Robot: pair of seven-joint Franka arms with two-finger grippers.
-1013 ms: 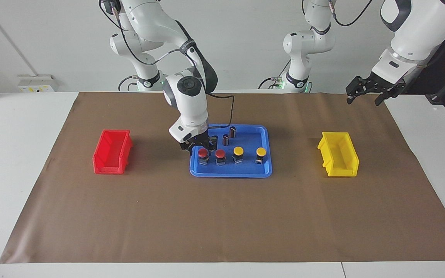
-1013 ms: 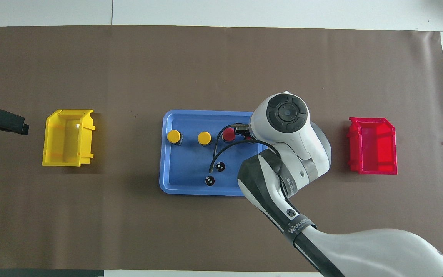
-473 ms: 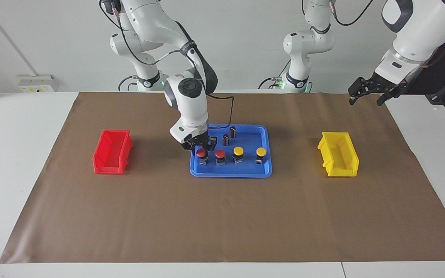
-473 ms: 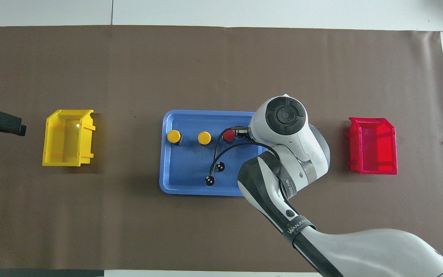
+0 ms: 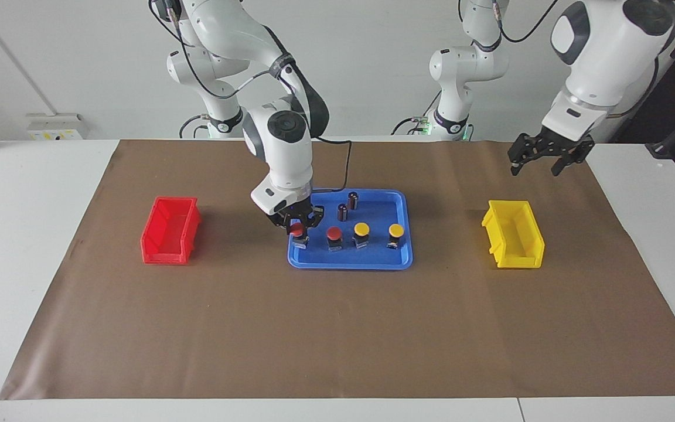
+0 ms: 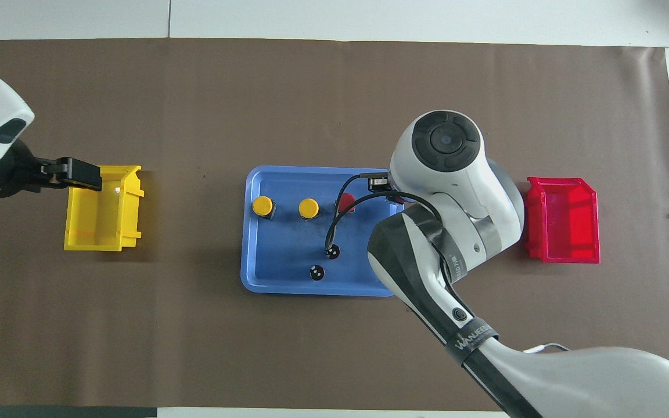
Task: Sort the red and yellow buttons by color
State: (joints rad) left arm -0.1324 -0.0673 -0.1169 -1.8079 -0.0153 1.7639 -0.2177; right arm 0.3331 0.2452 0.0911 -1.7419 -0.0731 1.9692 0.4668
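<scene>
My right gripper (image 5: 297,225) is shut on a red button (image 5: 297,231) and holds it just above the blue tray (image 5: 349,262), at the end toward the right arm. In the overhead view this button is hidden under the right wrist. A second red button (image 5: 334,234) (image 6: 346,202) and two yellow buttons (image 5: 361,230) (image 5: 396,230) (image 6: 309,207) (image 6: 263,205) stand in a row on the tray. My left gripper (image 5: 534,167) hangs open and empty in the air over the rim of the yellow bin (image 5: 513,234) (image 6: 102,209).
Two dark capless cylinders (image 5: 342,212) (image 5: 353,200) stand on the tray, nearer to the robots than the button row. A red bin (image 5: 170,230) (image 6: 564,220) sits on the brown mat toward the right arm's end, beside the tray.
My right gripper closed on the end red button and has drawn it up and toward the red bin. The left arm has swung in from the table's edge to the yellow bin.
</scene>
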